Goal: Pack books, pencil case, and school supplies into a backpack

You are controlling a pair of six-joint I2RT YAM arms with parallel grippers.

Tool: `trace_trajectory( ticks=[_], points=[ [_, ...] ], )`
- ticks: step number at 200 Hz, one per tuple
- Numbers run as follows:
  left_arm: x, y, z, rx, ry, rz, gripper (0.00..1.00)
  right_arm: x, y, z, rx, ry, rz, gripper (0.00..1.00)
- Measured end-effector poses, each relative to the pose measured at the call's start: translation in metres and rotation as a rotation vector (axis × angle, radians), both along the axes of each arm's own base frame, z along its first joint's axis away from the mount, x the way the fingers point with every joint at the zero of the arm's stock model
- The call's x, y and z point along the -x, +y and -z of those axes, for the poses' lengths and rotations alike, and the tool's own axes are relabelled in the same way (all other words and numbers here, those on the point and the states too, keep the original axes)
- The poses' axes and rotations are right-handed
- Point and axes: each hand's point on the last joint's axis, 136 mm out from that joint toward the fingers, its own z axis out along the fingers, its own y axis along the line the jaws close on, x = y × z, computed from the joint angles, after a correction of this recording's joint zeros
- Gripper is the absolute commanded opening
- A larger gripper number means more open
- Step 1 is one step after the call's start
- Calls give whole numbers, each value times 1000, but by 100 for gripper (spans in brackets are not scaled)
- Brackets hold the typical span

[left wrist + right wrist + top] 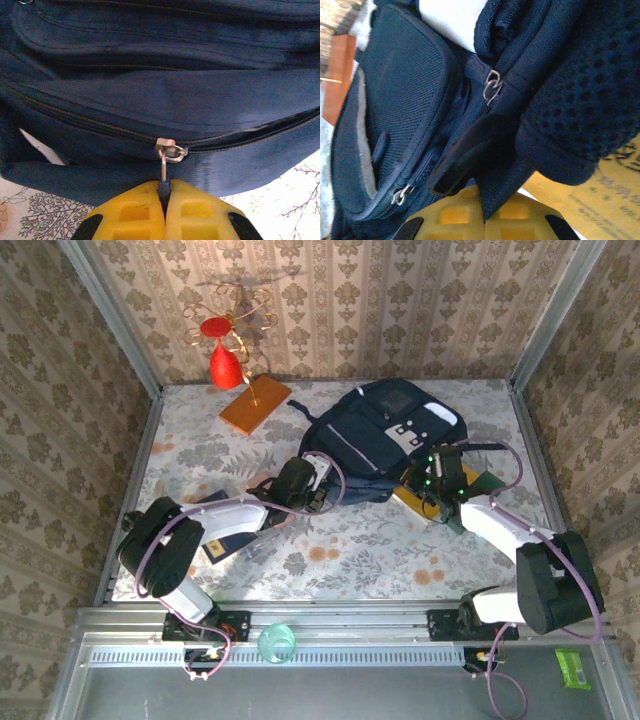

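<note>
From above, your backpack (385, 435) lies mid-way across the counter (330, 560); at the left wrist, your left fingers (135, 215) are clenched on the zipper pull (163, 170), with the zip (240, 142) running crosswise just beyond; at the right wrist, your right fingers (452, 217) are clenched on backpack fabric below a second slider (492, 86).

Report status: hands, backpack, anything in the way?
Left hand shut on zipper pull. Right hand shut on backpack fabric. Yellow book outside. Nothing seen blocking.
</note>
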Motion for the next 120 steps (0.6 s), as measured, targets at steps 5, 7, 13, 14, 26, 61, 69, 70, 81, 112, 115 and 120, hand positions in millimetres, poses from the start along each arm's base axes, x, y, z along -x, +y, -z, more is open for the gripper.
trace_trajectory(
  ticks=[5,7,13,14,26,61,69,70,81,112,115,120],
  points=[
    [1,0,1,0,6,4,0,-1,-2,1,11,15,-11,0],
    [2,0,1,0,7,6,0,-2,-2,0,15,19,-16,0],
    [4,-1,2,0,14,13,0,-4,-3,0,27,30,-33,0],
    [4,-1,2,0,14,14,0,-5,-3,-1,29,30,-36,0],
    [8,-5,3,3,24,31,0,-11,-3,-3,49,47,-72,7],
    [30,-25,2,21,58,95,0,-18,-7,-5,96,75,-125,43],
    [36,-32,1,30,65,117,0,-15,-8,-5,98,82,-123,50],
    [37,-33,0,32,66,120,0,-15,-8,-5,100,82,-125,51],
    [45,-42,-3,45,74,146,0,-10,-9,-6,105,85,-131,58],
    [61,-56,-5,66,100,188,0,21,-4,-15,37,56,-110,79],
    [61,-56,-5,67,102,188,0,24,-2,-15,32,52,-115,80],
    [63,-57,-5,69,105,191,0,30,3,-14,7,48,-112,81]
  ],
)
